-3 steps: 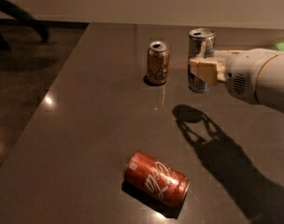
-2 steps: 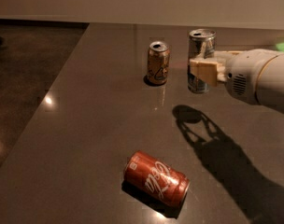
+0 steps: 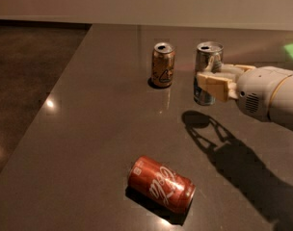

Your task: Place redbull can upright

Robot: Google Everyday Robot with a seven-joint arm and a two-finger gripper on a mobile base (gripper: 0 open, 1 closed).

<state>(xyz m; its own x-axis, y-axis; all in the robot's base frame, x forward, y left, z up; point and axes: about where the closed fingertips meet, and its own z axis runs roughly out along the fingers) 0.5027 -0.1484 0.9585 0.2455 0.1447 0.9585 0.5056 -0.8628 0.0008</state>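
The gripper [image 3: 210, 84] is reaching in from the right of the gold-brown can [image 3: 163, 65], and its fingers are clamping the redbull can [image 3: 207, 57] around its middle. The redbull can is hanging upright, silver top uppermost, just to the right of the gold-brown can and apart from it. Its shadow [image 3: 197, 120] is falling nearer the camera than its base rather than joining it, so it is probably being held a little off the table [image 3: 88, 129]. Gripping at mid-height is leaving the base free to meet the surface flat, which is what the placing seems to be calling for. The gold-brown can is also standing upright, so any lowering is needing to keep clear of it. A red can [image 3: 161, 184] is lying on its side well in front of the gold-brown can, out of the way. Bare tabletop is lying open to the front-right of the gold-brown can, under the held can, while the table's left edge is running well to the left of that can and the far edge is sitting behind it.
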